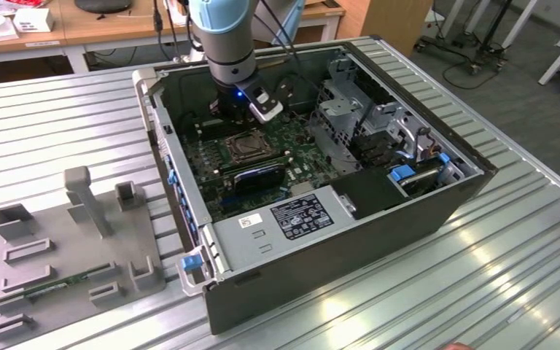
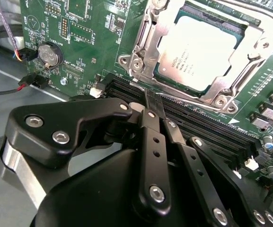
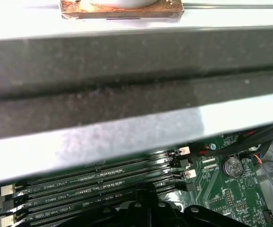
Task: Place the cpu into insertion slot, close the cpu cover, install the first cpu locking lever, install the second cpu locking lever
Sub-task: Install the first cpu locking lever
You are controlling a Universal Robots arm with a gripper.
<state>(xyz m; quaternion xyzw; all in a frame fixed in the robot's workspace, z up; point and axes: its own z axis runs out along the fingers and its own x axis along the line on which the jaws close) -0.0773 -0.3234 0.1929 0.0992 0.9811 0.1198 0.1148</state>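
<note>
The gripper [image 2: 154, 101], jaws squeezed shut together, is poking at the thin lever [image 2: 183, 98] by the cpu [image 2: 200, 52], so it could slip off and scratch the board [image 2: 93, 42].

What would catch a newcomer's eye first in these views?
In the second wrist view, the cpu lies seated on the green motherboard with the cpu cover lying flat around it. The gripper hangs right beside that socket, over the black memory slots. In the exterior view, the arm reaches down into an open computer case on a ribbed metal table.
</note>
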